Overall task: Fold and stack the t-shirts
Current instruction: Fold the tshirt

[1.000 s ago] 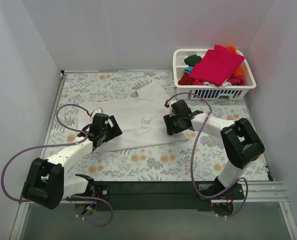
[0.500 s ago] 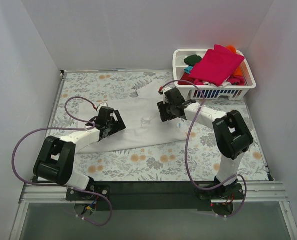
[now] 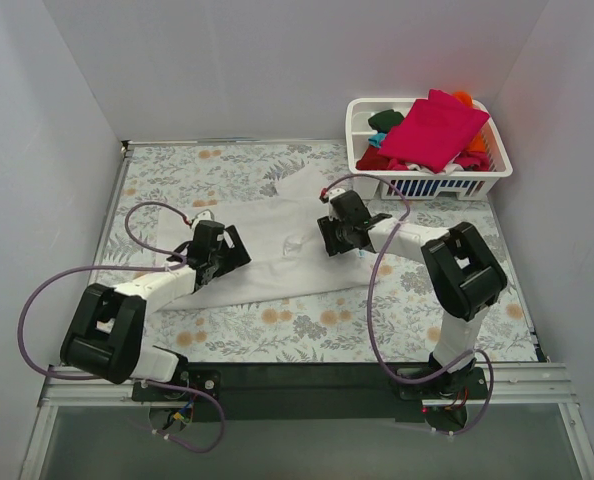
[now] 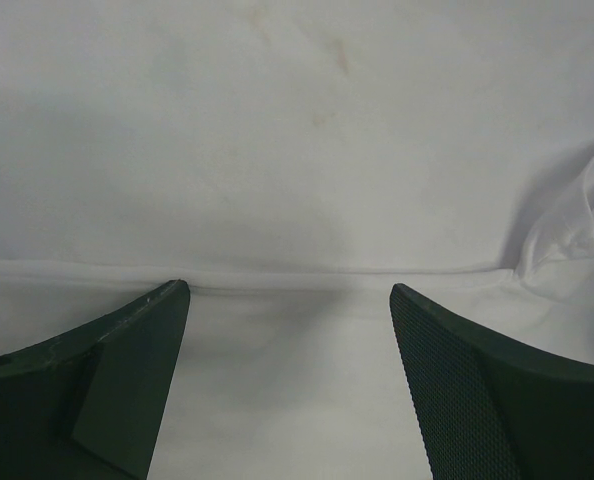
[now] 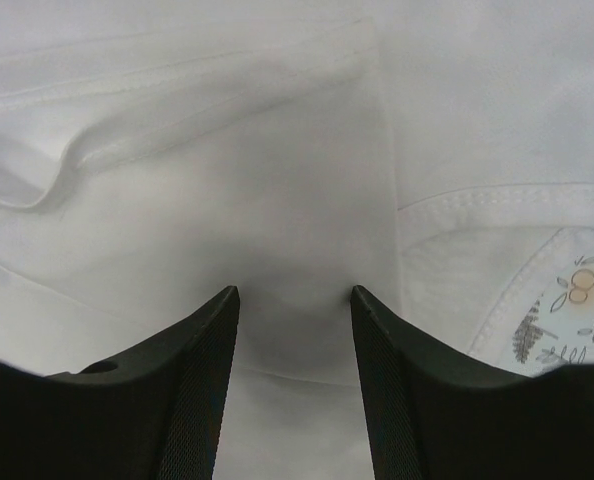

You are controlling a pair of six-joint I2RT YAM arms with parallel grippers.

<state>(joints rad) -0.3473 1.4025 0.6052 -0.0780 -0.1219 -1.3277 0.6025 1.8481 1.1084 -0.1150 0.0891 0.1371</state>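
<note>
A large white t-shirt [image 3: 277,240] lies spread, partly folded, on the flowered table. My left gripper [image 3: 234,246] is open, low over the shirt's left part. In the left wrist view its fingers [image 4: 137,340] straddle a hem line on the white cloth [image 4: 297,150], gripper [image 4: 287,292]. My right gripper [image 3: 327,230] is open over the shirt's right part. In the right wrist view its tips [image 5: 295,292] rest close on the white cloth [image 5: 227,150] beside a stitched hem [image 5: 497,200]. A magenta shirt [image 3: 435,128] lies on top of red [image 3: 375,158], dark green [image 3: 385,120], teal and orange [image 3: 464,98] shirts.
The white slatted basket [image 3: 357,112] holding the coloured shirts stands at the back right. Grey walls close in the left, back and right sides. The flowered cloth [image 3: 307,325] shows in front of the white shirt. Purple cables loop off both arms.
Both grippers have moved away from the near edge and further onto the white shirt. The right one went far, then came back a little. Both stay open.
</note>
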